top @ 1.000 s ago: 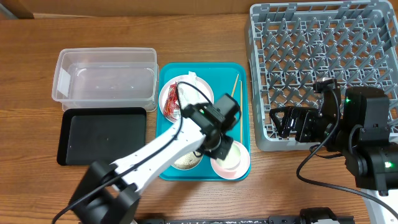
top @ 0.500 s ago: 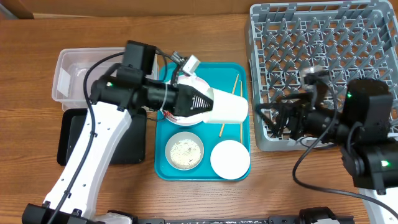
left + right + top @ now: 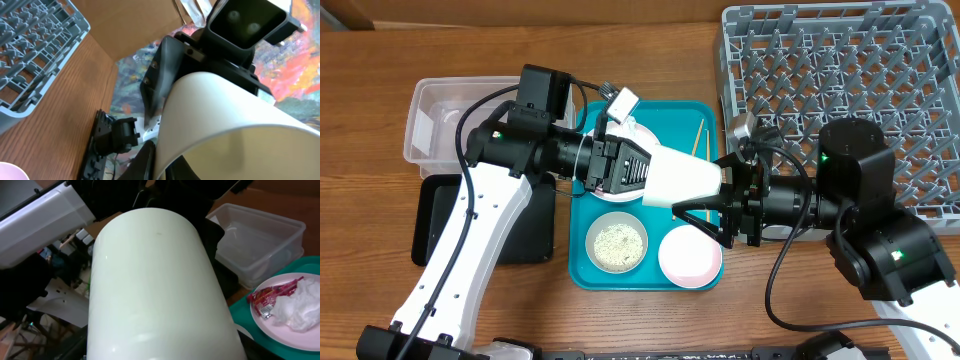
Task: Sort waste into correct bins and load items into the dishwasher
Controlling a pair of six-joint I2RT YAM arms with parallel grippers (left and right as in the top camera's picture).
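White and tipped on its side, the cup hung above the teal tray on our wooden desk, clenched in the left claw, while the right claw stood released, fingers spread about the cup's far end.

We see the white cup on its side in mid-air at the centre. Nearer us, one pale bowl holds rice grains, and the second bowl, just to its right, is empty. The pink plate carries the red-and-white wrapper. The chopsticks lie to the plate's right. The clear tub sits far left, with the black tray nearer. The grey dish rack is upright, far right.
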